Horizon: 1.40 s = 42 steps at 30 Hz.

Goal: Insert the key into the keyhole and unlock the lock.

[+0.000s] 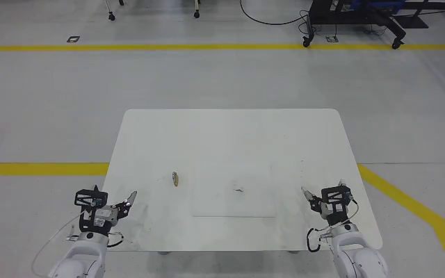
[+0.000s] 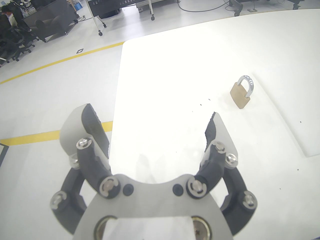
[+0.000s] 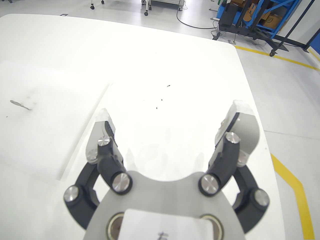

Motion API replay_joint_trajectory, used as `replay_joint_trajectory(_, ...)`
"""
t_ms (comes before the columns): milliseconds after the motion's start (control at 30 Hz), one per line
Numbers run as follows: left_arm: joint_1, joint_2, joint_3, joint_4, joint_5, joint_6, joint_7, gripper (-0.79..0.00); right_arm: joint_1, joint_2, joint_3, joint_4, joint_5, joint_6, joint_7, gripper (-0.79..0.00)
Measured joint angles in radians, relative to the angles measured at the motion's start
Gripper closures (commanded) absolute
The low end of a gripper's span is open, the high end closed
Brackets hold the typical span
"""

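Observation:
A small brass padlock (image 1: 175, 179) with a silver shackle lies on the white table, left of centre; the left wrist view shows the padlock (image 2: 240, 94) at the edge of a thin white mat. A small silver key (image 1: 238, 190) lies flat on that mat near the table's middle, and the key (image 3: 20, 105) appears far off in the right wrist view. My left gripper (image 1: 112, 202) hovers open at the front left corner, well short of the padlock. My right gripper (image 1: 322, 192) hovers open at the front right, away from the key. Neither holds anything.
The thin white mat (image 1: 234, 208) lies flat at the table's front centre. The table edge (image 1: 118, 149) drops to a pale floor with yellow lines (image 1: 49, 169). Carts and racks (image 1: 361, 17) stand far behind the table.

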Motion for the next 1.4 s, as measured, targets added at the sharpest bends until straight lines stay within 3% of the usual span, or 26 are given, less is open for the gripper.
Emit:
replay_joint_trajectory(200, 0.000, 0.000, 0.000, 0.000, 0.000, 0.000, 0.000, -0.785, 0.037, -0.006, -0.044, -0.033, 0.001, -0.009, 0.013, -0.785)
replay_joint_trajectory(300, 0.000, 0.000, 0.000, 0.000, 0.000, 0.000, 0.000, -0.785, 0.074, -0.016, -0.097, -0.044, 0.054, 0.045, 0.045, -0.785)
replay_joint_trajectory(800, 0.000, 0.000, 0.000, 0.000, 0.000, 0.000, 0.000, -0.785, 0.075, -0.016, -0.097, -0.045, 0.053, 0.034, 0.047, -0.785)
replay_joint_trajectory(867, 0.000, 0.000, 0.000, 0.000, 0.000, 0.000, 0.000, -0.785, 0.090, -0.016, -0.116, -0.055, 0.045, -0.007, 0.064, -0.785)
replay_joint_trajectory(1100, 0.000, 0.000, 0.000, 0.000, 0.000, 0.000, 0.000, -0.785, 0.163, 0.001, -0.118, -0.038, 0.058, -0.345, 0.123, -0.785)
replay_joint_trajectory(1200, 0.000, 0.000, 0.000, 0.000, 0.000, 0.000, 0.000, -0.785, 0.189, 0.007, -0.113, -0.032, 0.065, -0.444, 0.139, -0.785)
replay_joint_trajectory(1400, 0.000, 0.000, 0.000, 0.000, 0.000, 0.000, 0.000, -0.785, 0.218, 0.009, -0.114, -0.020, 0.127, -0.509, 0.182, -0.785)
